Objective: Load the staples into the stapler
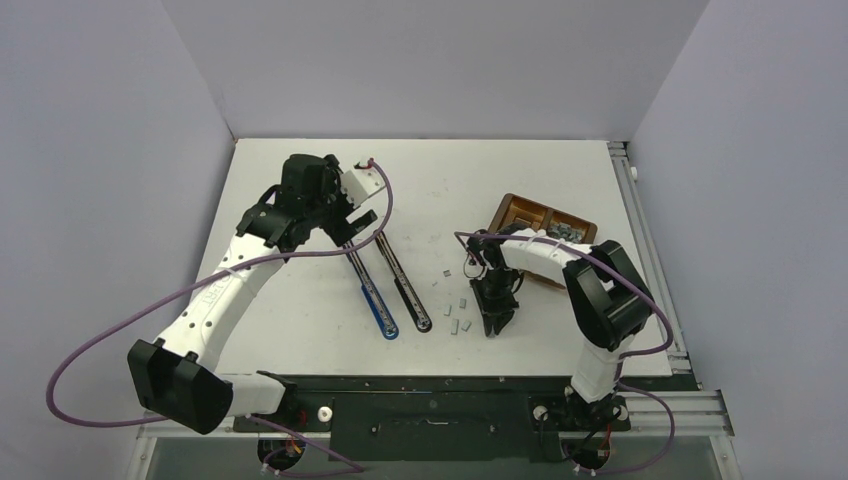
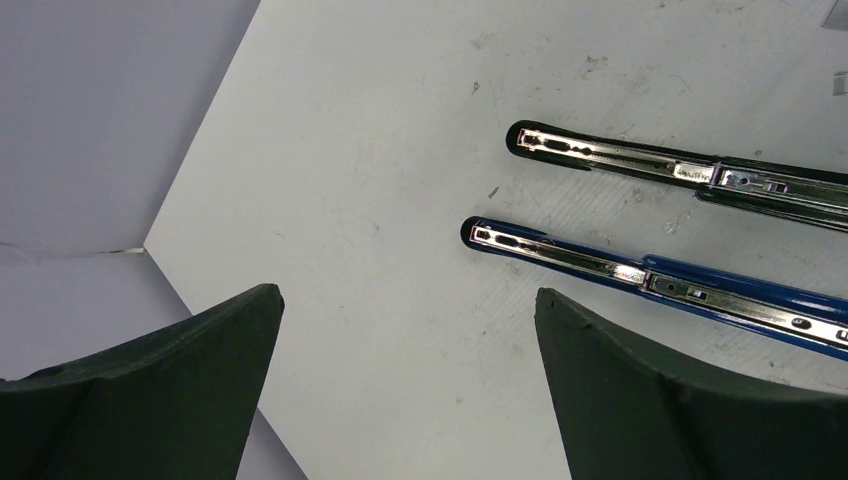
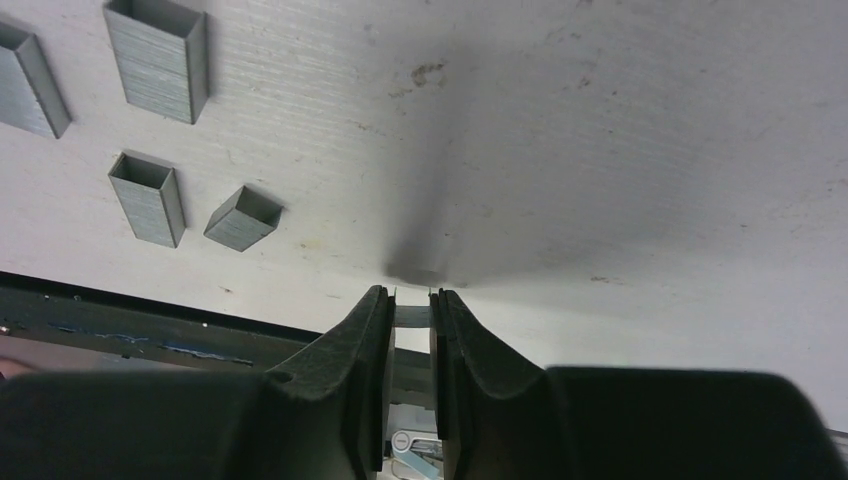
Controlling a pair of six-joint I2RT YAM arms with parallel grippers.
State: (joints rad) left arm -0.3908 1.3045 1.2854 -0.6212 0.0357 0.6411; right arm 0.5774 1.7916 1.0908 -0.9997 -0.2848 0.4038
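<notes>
We find the right tool clamped on one small silver-grey staple strip, just above the white surface. Loose grey staple blocks lie beside it. The left tool hangs with its fingers apart near the long opened blue stapler. We advise carrying the strip level and seating it squarely in the channel.

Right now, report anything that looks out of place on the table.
Several staples lie scattered loose on the table, outside the brown tray; the right end effector pinches one. The blue stapler and black stapler lie opened flat, which suits loading.
</notes>
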